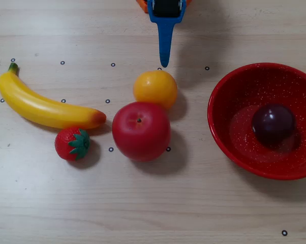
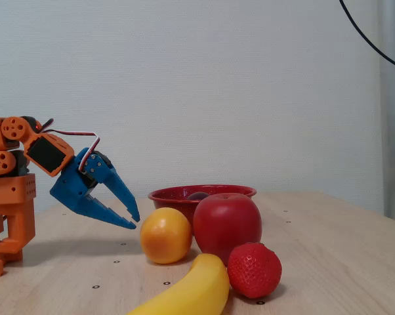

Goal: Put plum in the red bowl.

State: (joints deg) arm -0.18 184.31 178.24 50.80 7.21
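In the overhead view, going from the left edge, a banana (image 1: 43, 105) lies on the tabletop (image 1: 153, 208) with a strawberry (image 1: 72, 144) just below its tip, then an apple (image 1: 141, 130) at centre with an orange (image 1: 155, 88) touching its upper edge. At top centre the blue fingers (image 1: 164, 62) point down toward the orange and hold nothing. On the right, the plum (image 1: 273, 124) already sits inside the red bowl (image 1: 229, 81), so the placing looks done; at most, the arm's retreat remains. The fixed view shows what the overhead one cannot: the fingers (image 2: 132, 222) hang above the tabletop at middle left, slightly apart and empty, while the red bowl (image 2: 165, 195) stands behind the fruit, with only a dark sliver of the plum (image 2: 197, 195) above its rim.
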